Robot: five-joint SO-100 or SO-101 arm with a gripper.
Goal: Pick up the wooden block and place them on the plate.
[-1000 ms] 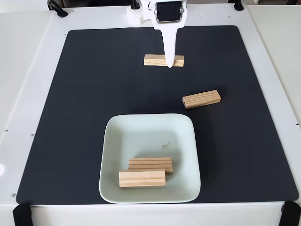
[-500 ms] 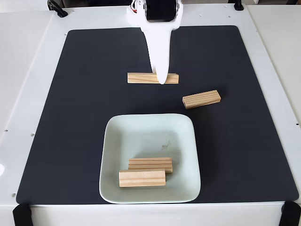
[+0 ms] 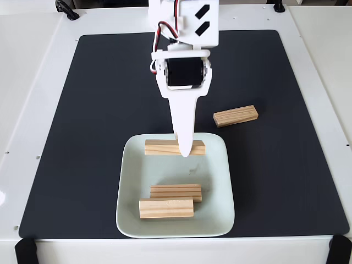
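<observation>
In the fixed view my white gripper (image 3: 185, 149) reaches down from the top and is shut on a wooden block (image 3: 162, 147), held level over the far edge of the pale green plate (image 3: 218, 187). Two more wooden blocks (image 3: 176, 192) (image 3: 166, 209) lie side by side inside the plate near its front. Another wooden block (image 3: 236, 115) rests on the black mat to the right of the gripper, slightly tilted. My gripper's upper finger hides the middle of the held block.
A black mat (image 3: 82, 126) covers the white table (image 3: 22, 82). Cable ends (image 3: 67, 10) sit at the table's far left corner. Black clamps (image 3: 25, 250) hold the front corners.
My gripper has carried the block from the far part of the mat toward the front, and it now hangs over the plate's far rim. The other blocks have not moved.
</observation>
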